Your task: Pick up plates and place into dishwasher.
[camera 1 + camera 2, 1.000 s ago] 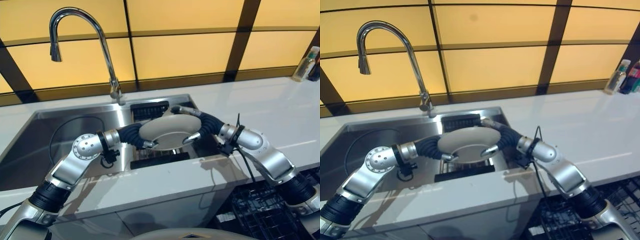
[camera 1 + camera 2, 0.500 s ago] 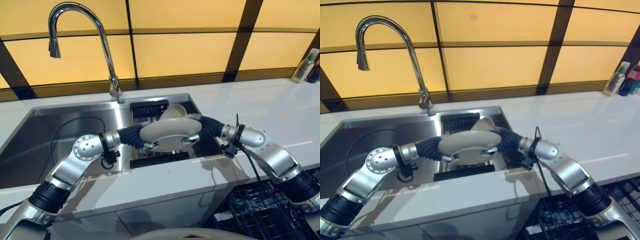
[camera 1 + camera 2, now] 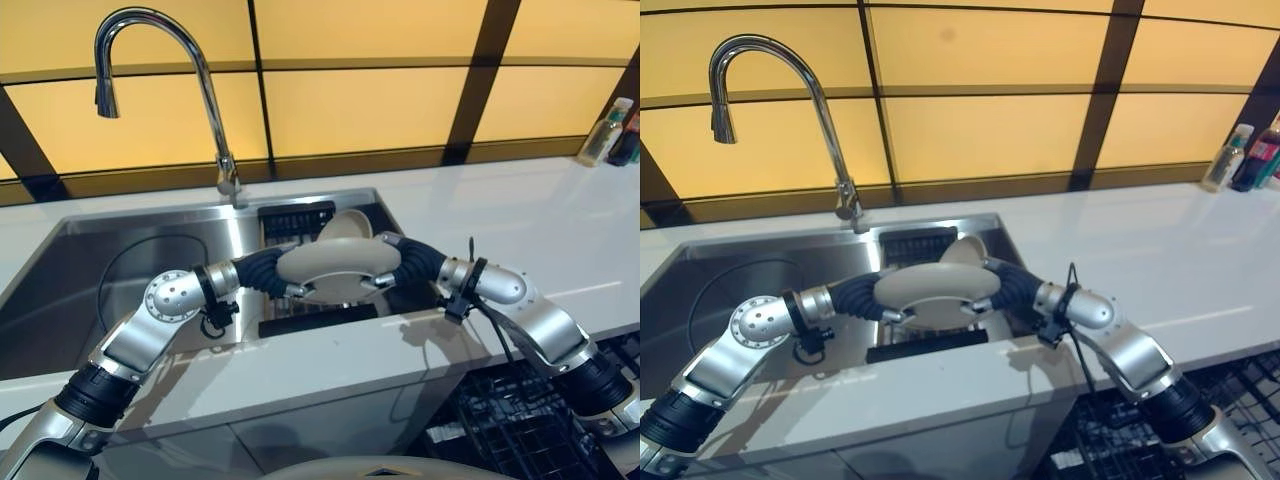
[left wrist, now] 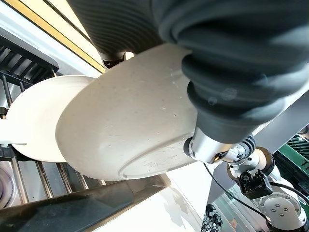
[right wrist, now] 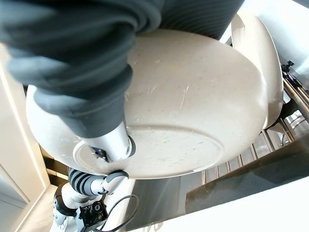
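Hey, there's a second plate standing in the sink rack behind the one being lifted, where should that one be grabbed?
By its upper rim, from above. The second plate stands on edge in the rack, so only its top edge is free. The lifted plate, held between left hand and right hand, blocks the front.

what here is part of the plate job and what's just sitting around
Part of the job:
- plate held between the left hand and right hand, above the sink rack
- second plate standing on edge in the sink rack
- dishwasher rack, lower right

Just there:
- faucet
- bottles at the countertop's far right
- sink basin
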You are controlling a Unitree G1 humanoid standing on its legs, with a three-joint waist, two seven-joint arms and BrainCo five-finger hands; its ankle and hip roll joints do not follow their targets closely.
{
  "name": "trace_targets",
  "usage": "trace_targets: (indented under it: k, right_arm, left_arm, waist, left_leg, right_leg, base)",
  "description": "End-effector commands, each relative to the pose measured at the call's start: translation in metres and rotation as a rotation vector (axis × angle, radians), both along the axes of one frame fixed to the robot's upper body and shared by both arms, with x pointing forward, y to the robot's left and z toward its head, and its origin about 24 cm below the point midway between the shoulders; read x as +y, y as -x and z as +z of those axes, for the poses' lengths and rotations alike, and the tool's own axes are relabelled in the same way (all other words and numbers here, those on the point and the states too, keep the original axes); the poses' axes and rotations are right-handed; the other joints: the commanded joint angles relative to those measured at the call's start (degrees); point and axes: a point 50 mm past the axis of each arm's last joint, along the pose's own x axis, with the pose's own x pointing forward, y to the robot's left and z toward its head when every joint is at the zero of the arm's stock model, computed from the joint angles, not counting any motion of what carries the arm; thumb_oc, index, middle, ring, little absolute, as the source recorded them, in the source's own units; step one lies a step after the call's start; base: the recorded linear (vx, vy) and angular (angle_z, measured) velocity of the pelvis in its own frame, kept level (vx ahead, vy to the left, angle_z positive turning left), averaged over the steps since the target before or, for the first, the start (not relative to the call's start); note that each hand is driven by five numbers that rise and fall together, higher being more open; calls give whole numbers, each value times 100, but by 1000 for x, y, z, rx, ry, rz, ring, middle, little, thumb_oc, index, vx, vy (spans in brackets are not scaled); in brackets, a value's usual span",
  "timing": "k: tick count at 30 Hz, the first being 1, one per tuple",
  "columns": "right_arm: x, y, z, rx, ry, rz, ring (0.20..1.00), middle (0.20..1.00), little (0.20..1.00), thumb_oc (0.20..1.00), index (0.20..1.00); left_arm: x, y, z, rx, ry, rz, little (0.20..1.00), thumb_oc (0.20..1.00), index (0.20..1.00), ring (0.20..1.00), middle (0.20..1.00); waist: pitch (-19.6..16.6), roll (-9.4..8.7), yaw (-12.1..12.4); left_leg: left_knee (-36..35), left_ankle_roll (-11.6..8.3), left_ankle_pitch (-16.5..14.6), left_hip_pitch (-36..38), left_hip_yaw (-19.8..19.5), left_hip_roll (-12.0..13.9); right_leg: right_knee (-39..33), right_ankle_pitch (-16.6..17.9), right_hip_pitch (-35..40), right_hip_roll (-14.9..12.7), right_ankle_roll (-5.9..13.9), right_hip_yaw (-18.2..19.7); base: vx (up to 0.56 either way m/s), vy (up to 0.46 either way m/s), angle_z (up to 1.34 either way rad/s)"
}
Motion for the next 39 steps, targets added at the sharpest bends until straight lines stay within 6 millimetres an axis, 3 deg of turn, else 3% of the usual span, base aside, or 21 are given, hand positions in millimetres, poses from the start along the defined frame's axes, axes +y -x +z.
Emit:
trace_targets:
  k: [1,2,3,26,39]
  right_arm:
    - [-2,-9,20,-125,-77,-88,200,200,200,200,200]
    - [-2,-10,21,-131,-77,-95,200,200,200,200,200]
    - [-3,-11,22,-139,-76,-106,200,200,200,200,200]
    - [-31,-23,46,-340,-28,-288,200,200,200,200,200]
    - [-86,-29,95,-646,-15,-660,200,200,200,200,200]
  left_arm:
    - [-16,-10,38,-175,188,-26,435,435,435,435,435]
    - [-15,-11,39,-173,198,-16,683,683,683,683,683]
    - [-15,-12,39,-170,208,-11,1000,1000,1000,1000,1000]
    - [1,-20,43,-181,437,179,1000,1000,1000,1000,1000]
    - [26,-23,33,-115,654,359,1000,1000,1000,1000,1000]
  waist:
    - [-58,56,123]
    - [-63,53,119]
    - [-65,51,116]
    - [-53,28,14]
    - [15,-38,-142]
  left_leg:
    - [41,550,-365,-376,-203,-456]
    - [41,549,-364,-379,-200,-455]
    - [41,547,-362,-379,-194,-453]
    - [41,539,-413,-283,-61,-429]
    - [47,531,-493,-220,156,-385]
  right_leg:
    - [51,-799,234,275,19,-496]
    - [51,-800,234,275,18,-498]
    - [51,-801,236,275,18,-503]
    - [51,-841,282,315,-55,-424]
    - [51,-821,208,383,-97,-268]
  base:
    - [-41,7,0]
    - [-41,10,0]
    - [-35,11,0]
    - [-6,2,0]
    - [-3,-6,-4]
